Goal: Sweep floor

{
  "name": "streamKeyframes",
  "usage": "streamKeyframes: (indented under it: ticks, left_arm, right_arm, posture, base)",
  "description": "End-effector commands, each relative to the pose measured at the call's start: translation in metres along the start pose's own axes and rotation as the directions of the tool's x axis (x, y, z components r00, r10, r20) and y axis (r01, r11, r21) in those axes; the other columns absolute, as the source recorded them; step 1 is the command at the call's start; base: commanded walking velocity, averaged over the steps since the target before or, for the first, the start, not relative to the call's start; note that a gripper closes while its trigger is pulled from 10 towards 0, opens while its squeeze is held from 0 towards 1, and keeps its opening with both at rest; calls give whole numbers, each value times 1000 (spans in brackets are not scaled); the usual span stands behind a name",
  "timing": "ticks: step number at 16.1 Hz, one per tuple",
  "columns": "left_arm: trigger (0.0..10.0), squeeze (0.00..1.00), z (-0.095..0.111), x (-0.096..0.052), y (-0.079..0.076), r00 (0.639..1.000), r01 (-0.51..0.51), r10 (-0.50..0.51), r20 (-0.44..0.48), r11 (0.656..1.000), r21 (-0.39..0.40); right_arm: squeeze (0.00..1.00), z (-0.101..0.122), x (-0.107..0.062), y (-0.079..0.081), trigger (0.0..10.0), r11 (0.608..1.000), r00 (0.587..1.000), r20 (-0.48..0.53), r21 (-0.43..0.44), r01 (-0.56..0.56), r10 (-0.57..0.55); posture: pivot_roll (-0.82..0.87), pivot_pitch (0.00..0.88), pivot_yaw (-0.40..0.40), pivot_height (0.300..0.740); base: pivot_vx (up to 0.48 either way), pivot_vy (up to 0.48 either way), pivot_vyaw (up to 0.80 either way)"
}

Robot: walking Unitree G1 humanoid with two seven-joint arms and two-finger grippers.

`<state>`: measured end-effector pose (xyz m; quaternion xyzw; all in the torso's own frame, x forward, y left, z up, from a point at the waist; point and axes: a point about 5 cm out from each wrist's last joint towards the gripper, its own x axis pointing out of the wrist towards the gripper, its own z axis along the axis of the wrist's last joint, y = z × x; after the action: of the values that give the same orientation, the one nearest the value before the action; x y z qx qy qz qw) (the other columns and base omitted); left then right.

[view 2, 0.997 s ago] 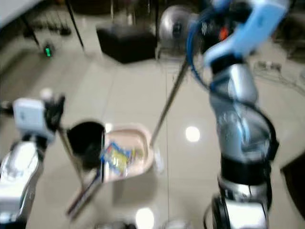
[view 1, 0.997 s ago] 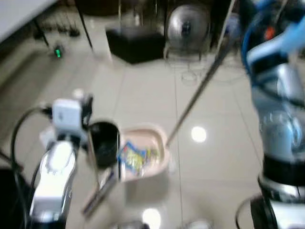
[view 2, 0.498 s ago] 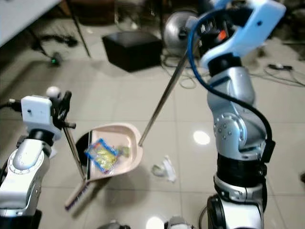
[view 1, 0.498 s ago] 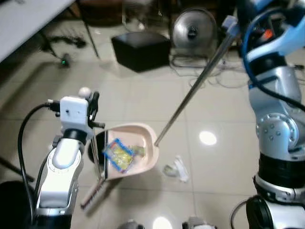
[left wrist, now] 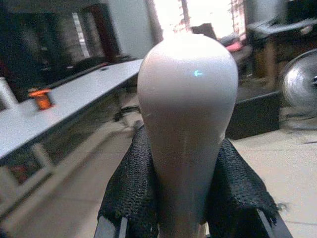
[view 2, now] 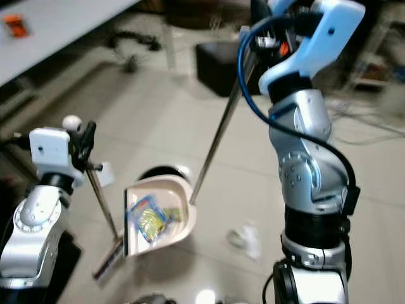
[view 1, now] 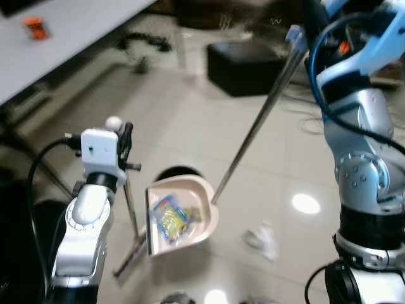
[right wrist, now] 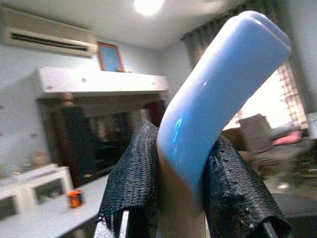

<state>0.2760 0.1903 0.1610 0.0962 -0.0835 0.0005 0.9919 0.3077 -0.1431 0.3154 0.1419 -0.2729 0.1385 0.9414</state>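
My left gripper (view 1: 124, 140) is shut on the thin broom stick (view 1: 130, 209). The stick's white knob (left wrist: 187, 99) stands between the black fingers (left wrist: 128, 193), and the broom head (view 1: 130, 256) hangs just over the tiles. My right gripper (right wrist: 181, 173), raised high, is shut on the blue grip (right wrist: 223, 84) of the dustpan's long metal handle (view 1: 253, 130). The pink dustpan (view 1: 204, 223) hangs tilted by the broom, with a yellow and blue wrapper (view 1: 168, 219) in it. A black round bin (view 1: 178, 172) shows just behind the pan. A crumpled white scrap (view 1: 261, 239) lies on the floor to its right.
A grey table (view 1: 76, 31) with an orange thing (view 1: 36, 27) runs along the upper left, its legs and cables (view 1: 144, 43) beneath. A black box (view 1: 243, 66) sits on the floor at the back. Something dark (view 1: 16, 253) stands at the lower left.
The whole picture has shifted and sharpened as the camera moved. The dustpan hangs at about the same tilt, and the black bin shows behind it rather than at its left. Both grips are unchanged.
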Motion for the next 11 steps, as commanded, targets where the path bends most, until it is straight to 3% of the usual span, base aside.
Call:
streamKeyframes:
  ticks: [1,7,10,11]
  left_arm:
    - [10000,0,10,2,-1,999,3,-4,40,1000,12]
    - [10000,0,10,4,-3,999,18,-19,39,1000,15]
    - [10000,0,9,5,-5,999,30,-31,34,999,10]
    - [10000,0,8,6,-6,999,33,-34,32,999,5]
  right_arm:
    - [0,12,0,-8,10000,999,997,61,-6,37,-37]
    - [0,18,-6,-20,10000,995,990,96,15,103,-104]
    - [0,22,-8,-25,10000,991,987,95,-16,130,-128]
    - [0,23,-8,-26,10000,991,987,94,-22,130,-128]
  posture:
    - [-5,72,63,740]
    - [-12,75,78,740]
    - [-23,79,91,740]
    - [-26,79,91,740]
  base:
    - [345,0,0]
    - [346,0,0]
    - [346,0,0]
    - [345,0,-800]
